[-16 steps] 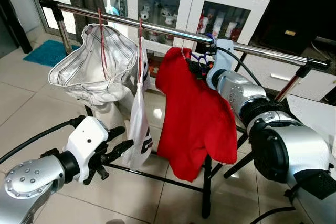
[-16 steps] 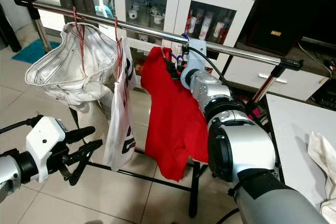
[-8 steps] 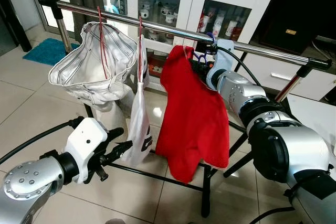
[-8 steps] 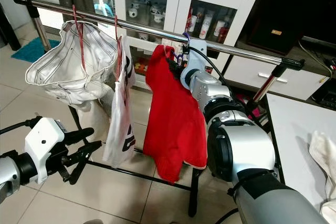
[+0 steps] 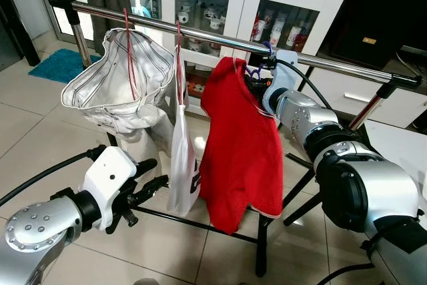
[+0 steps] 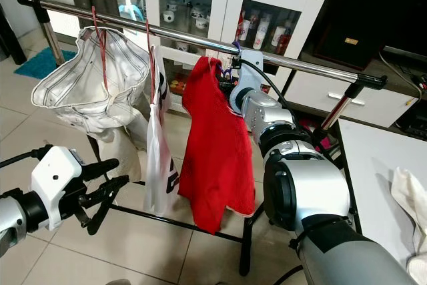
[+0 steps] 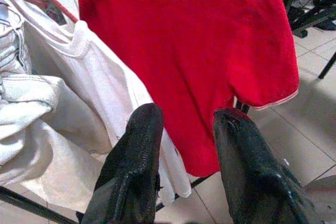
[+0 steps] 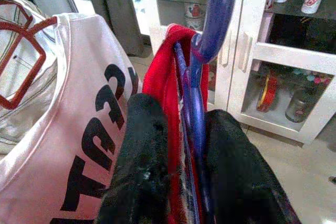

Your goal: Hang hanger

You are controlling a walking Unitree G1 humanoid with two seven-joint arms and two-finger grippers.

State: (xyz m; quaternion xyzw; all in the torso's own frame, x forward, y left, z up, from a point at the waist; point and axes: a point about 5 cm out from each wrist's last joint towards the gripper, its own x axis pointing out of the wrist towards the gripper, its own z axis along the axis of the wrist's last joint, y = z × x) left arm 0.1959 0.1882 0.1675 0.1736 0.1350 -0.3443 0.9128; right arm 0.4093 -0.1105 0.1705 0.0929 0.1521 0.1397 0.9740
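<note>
Hanger point(image 8: 195, 103) — purple, carrying red shirt point(image 5: 243, 145).

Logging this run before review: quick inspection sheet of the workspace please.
Surface: metal rail of a clothes rack, standing on a tiled floor.
Job's things: purple hanger carrying a red shirt, hook up at the rail.
Clutter: white garment and white printed shirt on red hangers, both on the rail to the robot's left of the red shirt.
Grippers: right gripper shut on the purple hanger just below the rail; left gripper open, held low, short of the clothes.
Cables: black cable along the right arm; another behind the left arm.
Surroundings: white glass-door cabinet, teal mat, white cloth on a table.
</note>
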